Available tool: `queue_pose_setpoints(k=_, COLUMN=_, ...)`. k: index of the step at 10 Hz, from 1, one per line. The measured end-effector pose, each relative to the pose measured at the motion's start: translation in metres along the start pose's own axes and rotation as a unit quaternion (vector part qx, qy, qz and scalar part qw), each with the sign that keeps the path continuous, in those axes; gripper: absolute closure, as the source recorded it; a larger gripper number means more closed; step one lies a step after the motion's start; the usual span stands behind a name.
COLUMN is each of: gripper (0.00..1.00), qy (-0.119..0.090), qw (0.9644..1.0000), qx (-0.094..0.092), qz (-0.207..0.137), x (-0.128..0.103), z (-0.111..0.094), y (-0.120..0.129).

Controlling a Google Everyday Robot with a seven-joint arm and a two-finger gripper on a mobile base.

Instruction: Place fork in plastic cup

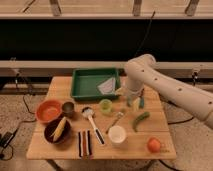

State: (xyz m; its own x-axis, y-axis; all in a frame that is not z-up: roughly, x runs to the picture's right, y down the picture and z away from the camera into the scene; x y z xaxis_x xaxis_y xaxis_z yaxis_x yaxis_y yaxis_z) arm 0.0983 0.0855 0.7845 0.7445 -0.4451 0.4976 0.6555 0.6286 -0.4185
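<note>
While the wooden table (pixel 167 127) stands on speckled floor (pixel 15 112), the gripper (pixel 134 103), its opening unclear, hangs near the plastic cup (pixel 105 105).

The white arm (pixel 165 87) carries its gripper (pixel 131 100) above the pale wood table (pixel 50 150), just right of the translucent light-green plastic cup (pixel 105 105); the fork (pixel 116 120) is silver; the tray (pixel 76 85) is deep green, with a white sheet (pixel 106 86) inside; the orange bowl (pixel 48 111) sits beside the dark bowl (pixel 50 135), which holds a yellow corn cob (pixel 59 128); a flat piece (pixel 86 143) shows dark and white stripes; the pepper (pixel 141 120) is green.
</note>
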Motion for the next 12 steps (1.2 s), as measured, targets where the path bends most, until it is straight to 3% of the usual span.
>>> queue_pose_setpoints(k=2, gripper=0.2, qy=-0.021, qw=0.9995, qx=-0.016, qz=-0.017, x=0.002, z=0.037, y=-0.02)
queue_pose_setpoints(k=4, gripper=0.2, qy=-0.033, qw=0.999, qx=-0.022, qz=-0.02, x=0.002, z=0.052, y=-0.026)
queue_pose_setpoints(k=9, gripper=0.2, qy=-0.052, qw=0.9983, qx=-0.005, qz=0.026, x=0.035, z=0.052, y=-0.004)
queue_pose_setpoints(k=12, gripper=0.2, qy=-0.054, qw=0.9979, qx=-0.012, qz=0.032, x=0.034, z=0.065, y=0.006)
